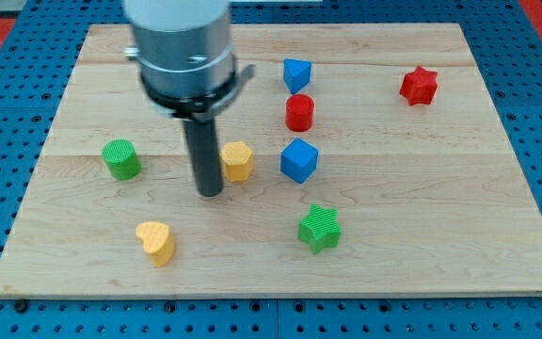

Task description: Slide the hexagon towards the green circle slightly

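Note:
The yellow hexagon (pixel 238 161) sits near the middle of the wooden board. The green circle, a short cylinder (pixel 120 158), stands at the view's left, level with the hexagon. My tip (pixel 210 192) rests on the board just left of and slightly below the hexagon, close to its left side, between it and the green circle. I cannot tell if the rod touches the hexagon.
A blue cube-like block (pixel 299 160) is right of the hexagon. A red cylinder (pixel 299 112) and a blue block (pixel 296 73) are above it. A red star (pixel 419 86) is at top right, a green star (pixel 320 227) and a yellow heart (pixel 156 241) near the bottom.

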You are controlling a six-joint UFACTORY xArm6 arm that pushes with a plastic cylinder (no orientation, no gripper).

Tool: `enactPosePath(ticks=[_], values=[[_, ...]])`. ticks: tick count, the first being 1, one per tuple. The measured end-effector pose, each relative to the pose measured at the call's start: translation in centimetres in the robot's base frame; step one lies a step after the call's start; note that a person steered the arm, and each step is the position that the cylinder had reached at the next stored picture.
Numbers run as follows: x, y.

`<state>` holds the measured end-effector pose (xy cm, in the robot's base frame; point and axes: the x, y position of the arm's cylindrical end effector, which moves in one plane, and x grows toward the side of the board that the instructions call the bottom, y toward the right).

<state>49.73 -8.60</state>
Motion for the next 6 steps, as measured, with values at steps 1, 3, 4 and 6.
enactPosePath(ticks=[1,3,4,6], values=[[1.1,3.3],[-1.3,8.1],[-1.5,8.1],[-3.1,6.3]])
